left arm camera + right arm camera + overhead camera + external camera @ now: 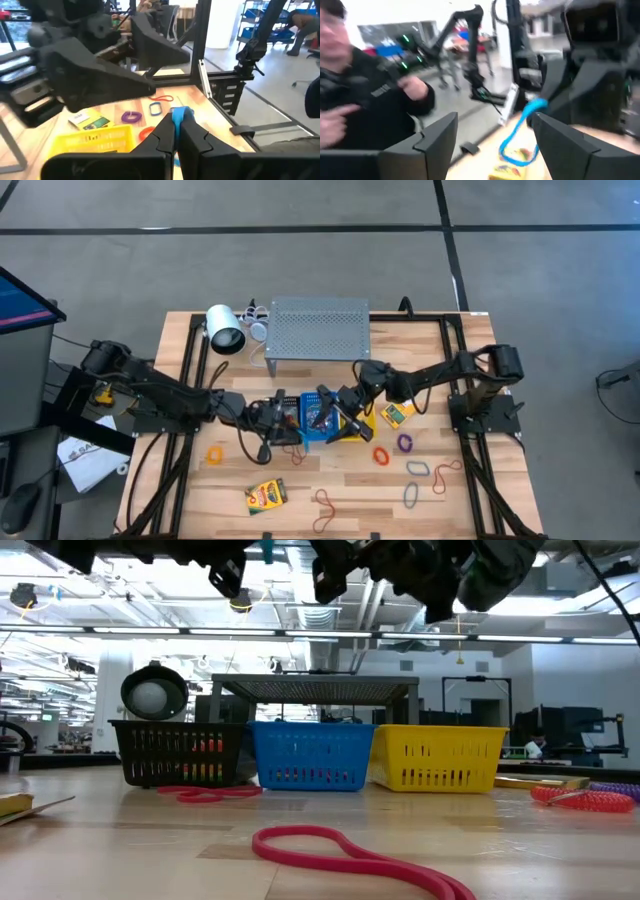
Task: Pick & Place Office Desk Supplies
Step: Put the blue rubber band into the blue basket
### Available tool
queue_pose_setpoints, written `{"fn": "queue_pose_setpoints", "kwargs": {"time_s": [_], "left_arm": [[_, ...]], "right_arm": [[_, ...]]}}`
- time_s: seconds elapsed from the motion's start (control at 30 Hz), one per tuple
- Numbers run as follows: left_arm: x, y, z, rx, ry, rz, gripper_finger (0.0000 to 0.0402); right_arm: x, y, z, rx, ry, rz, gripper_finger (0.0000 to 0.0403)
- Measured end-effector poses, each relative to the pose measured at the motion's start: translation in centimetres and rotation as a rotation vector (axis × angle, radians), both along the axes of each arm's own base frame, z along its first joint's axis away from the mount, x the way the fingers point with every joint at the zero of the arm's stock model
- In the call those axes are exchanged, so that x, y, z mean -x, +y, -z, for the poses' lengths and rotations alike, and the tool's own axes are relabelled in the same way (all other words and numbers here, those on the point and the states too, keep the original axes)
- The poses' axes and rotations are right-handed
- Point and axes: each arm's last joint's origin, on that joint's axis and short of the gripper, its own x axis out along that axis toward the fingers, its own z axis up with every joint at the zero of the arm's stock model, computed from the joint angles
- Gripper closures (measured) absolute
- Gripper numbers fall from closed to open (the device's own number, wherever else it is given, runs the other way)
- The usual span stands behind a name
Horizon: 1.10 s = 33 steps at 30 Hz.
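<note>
Wooden slats formed the worktop (330,480), framed in black rail, with an open workshop beyond it. Above the centre, the left gripper (176,131) had its jaws pressed together on a blue rubber band (181,114); in the right wrist view the same band (520,134) hung as a loop in mid-air. The right gripper (492,135) faced it with jaws spread wide and nothing between them. Below both sat a black basket (180,754), a blue basket (312,756) and a yellow basket (438,757) in a row, in front of the grey perforated shelf (318,327). A small yellow-and-green pack (397,414) lay just beside the yellow basket, a crayon box (266,495) near the front edge. Loose bands lay around: orange (214,453), red (381,454), purple (405,443), brown (327,503). A person (365,95) stood beyond the worktop.
</note>
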Motion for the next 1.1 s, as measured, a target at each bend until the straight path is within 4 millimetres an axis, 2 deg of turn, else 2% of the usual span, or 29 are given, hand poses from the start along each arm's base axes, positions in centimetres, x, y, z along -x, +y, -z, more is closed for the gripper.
{"fn": "queue_pose_setpoints", "kwargs": {"time_s": [0.13, 0.23, 0.47, 0.7, 0.77, 0.9, 1.1], "left_arm": [[1.0, 0.6, -0.9, -0.016, 0.027, -0.057, 0.0398], [1.5, 1.1, -0.9, -0.032, 0.063, -0.095, 0.0397], [1.1, 2.0, -0.4, -0.033, 0.098, -0.134, 0.0397], [0.3, 2.2, 0.7, -0.015, 0.142, -0.138, 0.0396], [0.3, 2.2, 0.8, -0.015, 0.147, -0.138, 0.0396], [0.1, 2.2, 1.0, -0.013, 0.147, -0.134, 0.0396], [0.0, 2.1, 0.8, -0.009, 0.121, -0.115, 0.0396]], "right_arm": [[0.9, 0.3, -0.5, 0.108, 0.067, 0.075, 0.0148], [1.9, 0.3, -1.6, 0.156, 0.07, 0.077, 0.0148], [4.5, 0.3, -4.5, 0.225, 0.063, 0.082, 0.0148], [6.6, 0.9, -5.9, 0.294, 0.061, 0.136, 0.0148], [7.3, 1.1, -5.6, 0.285, -0.002, 0.138, 0.0148], [9.4, 0.7, -3.5, 0.209, -0.096, 0.167, 0.0148], [13.0, -0.1, -1.2, 0.071, -0.127, 0.197, 0.0148]]}}
